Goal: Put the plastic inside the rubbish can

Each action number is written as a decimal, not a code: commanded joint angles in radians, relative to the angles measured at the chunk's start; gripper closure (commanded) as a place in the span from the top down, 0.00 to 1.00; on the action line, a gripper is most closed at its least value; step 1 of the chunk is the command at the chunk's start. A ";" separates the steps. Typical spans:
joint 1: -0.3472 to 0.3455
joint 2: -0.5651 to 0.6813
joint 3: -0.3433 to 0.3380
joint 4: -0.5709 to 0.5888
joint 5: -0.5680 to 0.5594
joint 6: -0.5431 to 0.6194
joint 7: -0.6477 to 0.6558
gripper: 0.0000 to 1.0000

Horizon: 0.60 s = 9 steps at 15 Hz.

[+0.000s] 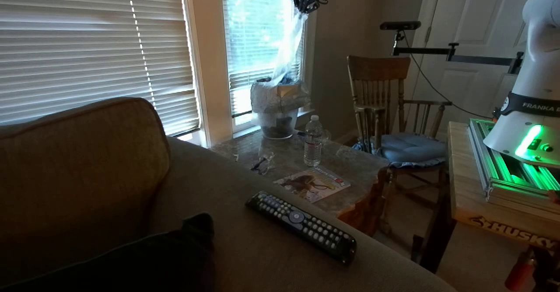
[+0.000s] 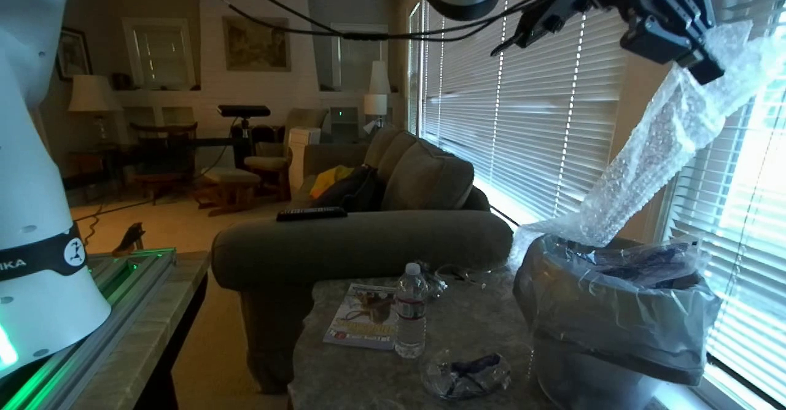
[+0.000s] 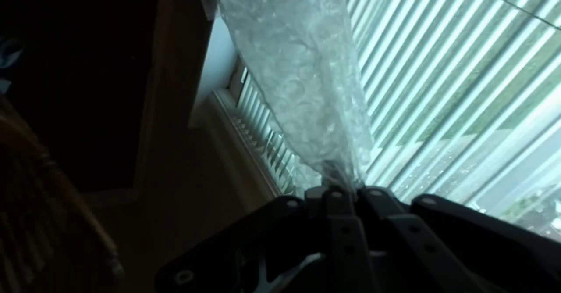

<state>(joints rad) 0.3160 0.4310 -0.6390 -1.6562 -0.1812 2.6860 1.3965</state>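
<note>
The plastic (image 2: pixel 663 146) hangs at a slant between the claw (image 3: pixel 350 193) and the can (image 2: pixel 577 373), pinched in its upper part. The fingers of the claw are brought close together, and the wrist view shows the plastic gathered narrow between their tips; in an exterior view a loose flap stands out beyond them. The plastic is a long, clear strip with bubbles, quite crumpled. Its lower end reaches the rim of the can, partly draped there; how much lies inside, I cannot tell. The can wears a thin bag (image 2: pixel 620 312), folded over the rim, and some wrapping (image 2: pixel 651 264) with dark parts shows in its mouth. It stands upright on the table (image 2: pixel 368 376), just beside the window (image 1: pixel 258 25). On this table are also a bottle (image 2: pixel 411 315), upright, and a magazine (image 2: pixel 359 318), lying flat.
</note>
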 commanded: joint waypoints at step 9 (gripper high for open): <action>-0.145 0.288 0.310 0.263 -0.078 -0.177 -0.024 0.01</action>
<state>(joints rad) 0.2277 0.6254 -0.4045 -1.5142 -0.2620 2.5362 1.4156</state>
